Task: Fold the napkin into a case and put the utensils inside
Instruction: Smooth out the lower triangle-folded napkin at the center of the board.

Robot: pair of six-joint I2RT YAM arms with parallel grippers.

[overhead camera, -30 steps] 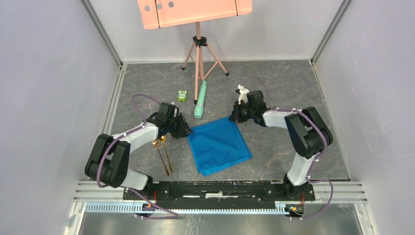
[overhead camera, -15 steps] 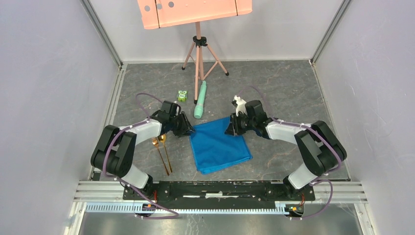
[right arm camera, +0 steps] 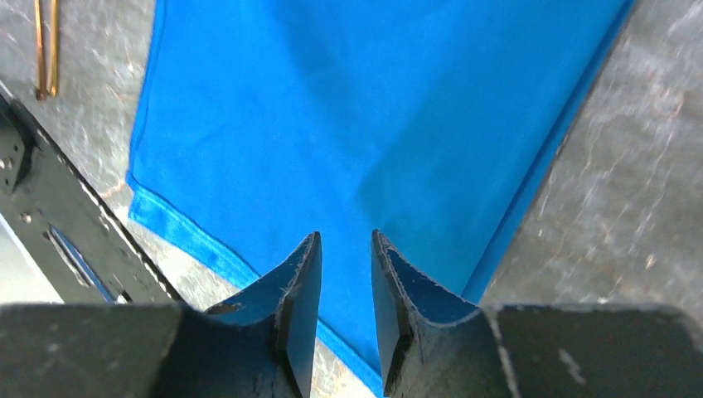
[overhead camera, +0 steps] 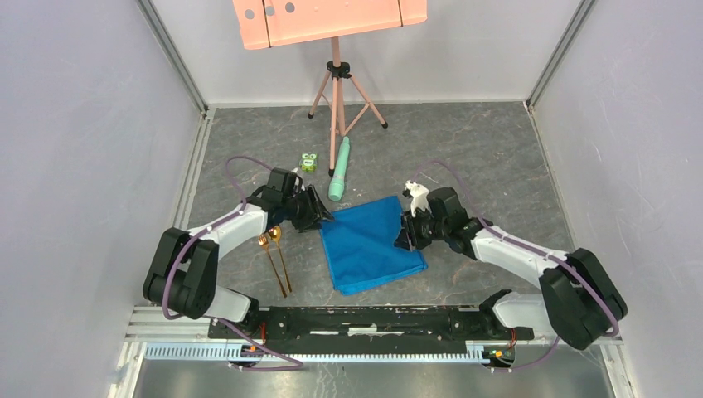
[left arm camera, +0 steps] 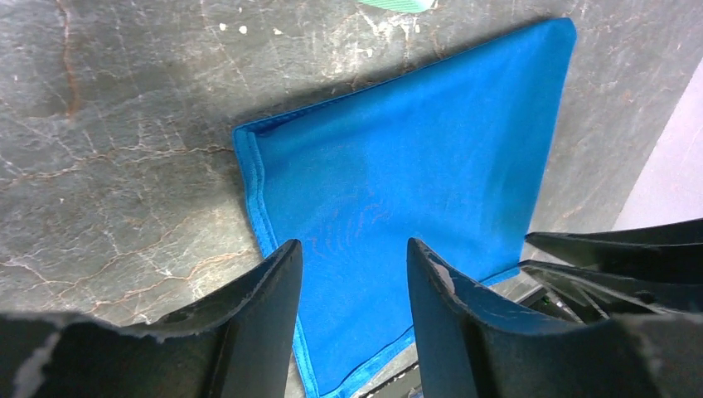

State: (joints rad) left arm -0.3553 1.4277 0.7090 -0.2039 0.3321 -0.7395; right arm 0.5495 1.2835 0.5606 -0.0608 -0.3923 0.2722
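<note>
At the middle of the table (overhead camera: 497, 157), the napkin (overhead camera: 369, 245) is laid flat, with the utensils (overhead camera: 278, 259) set side by side just left of it. The left gripper (overhead camera: 320, 217) is held at its far left corner, jaws moderately parted and empty; the right gripper (overhead camera: 405, 235) is held over its right edge, jaws narrowly parted, nothing gripped.

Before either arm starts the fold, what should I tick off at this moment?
1. napkin lying flat: ok.
2. left gripper open, above the napkin: ok.
3. right gripper open, narrow gap, above the napkin: ok.
4. Either gripper touching the cloth: cannot tell.
5. utensils beside the napkin, not on it: ok.
6. green tube apart from the napkin: ok.
</note>
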